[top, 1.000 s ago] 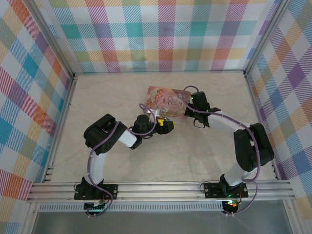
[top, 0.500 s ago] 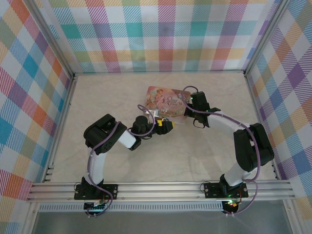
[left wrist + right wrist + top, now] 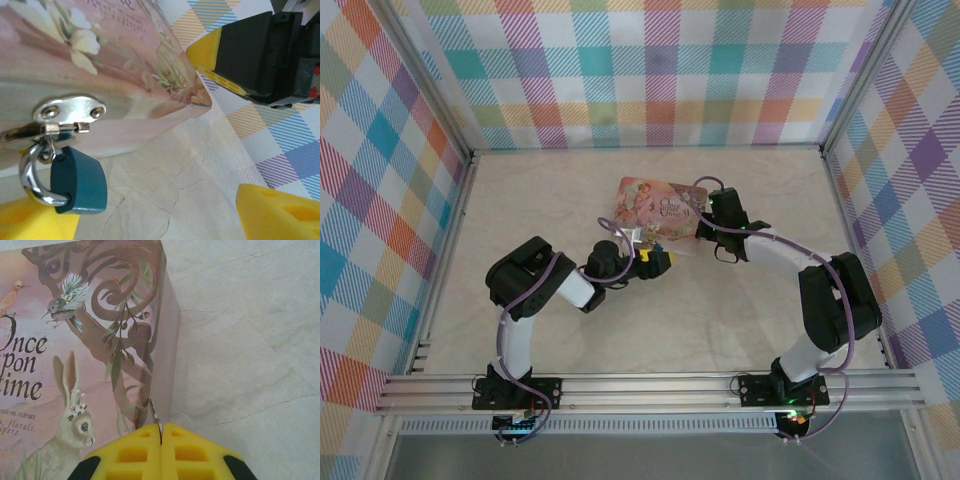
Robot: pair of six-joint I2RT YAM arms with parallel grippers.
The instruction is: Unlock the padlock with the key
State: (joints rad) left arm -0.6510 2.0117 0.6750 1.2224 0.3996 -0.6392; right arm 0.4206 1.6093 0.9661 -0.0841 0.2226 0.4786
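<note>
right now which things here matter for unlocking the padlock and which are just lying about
Job: padlock, thin key pinched in right tool, hasp, pink box.
Just there: marble table, plaid walls.

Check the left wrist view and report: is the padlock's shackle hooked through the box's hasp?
Yes, the padlock hangs by its silver shackle from the metal hasp on the pink box.
</note>
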